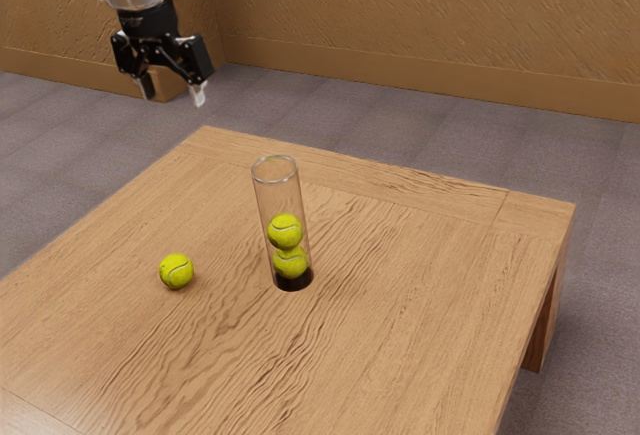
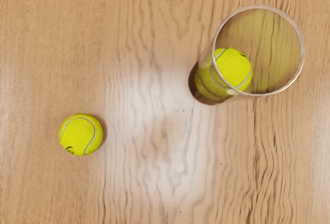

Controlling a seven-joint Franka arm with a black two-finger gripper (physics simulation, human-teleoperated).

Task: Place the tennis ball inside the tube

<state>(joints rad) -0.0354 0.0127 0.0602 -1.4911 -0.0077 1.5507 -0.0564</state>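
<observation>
High above the table in the exterior view, my gripper [image 1: 174,97] hangs with its fingers apart and nothing between them. The loose tennis ball [image 1: 177,271] [image 2: 81,134] lies on the wood, separate from the tube. A clear tube [image 1: 264,195] [image 2: 302,54] stands upright with an open top and a dark base. Inside it are two stacked balls, the upper ball [image 1: 285,231] [image 2: 233,69] resting on the lower ball [image 1: 291,262]; the upper part of the tube holds no ball.
The wooden table [image 1: 420,295] [image 2: 154,183] carries the ball and tube. Its far edge and a leg [image 1: 545,320] are visible in the exterior view. Grey floor [image 1: 330,105] and a brown wall [image 1: 420,15] lie beyond.
</observation>
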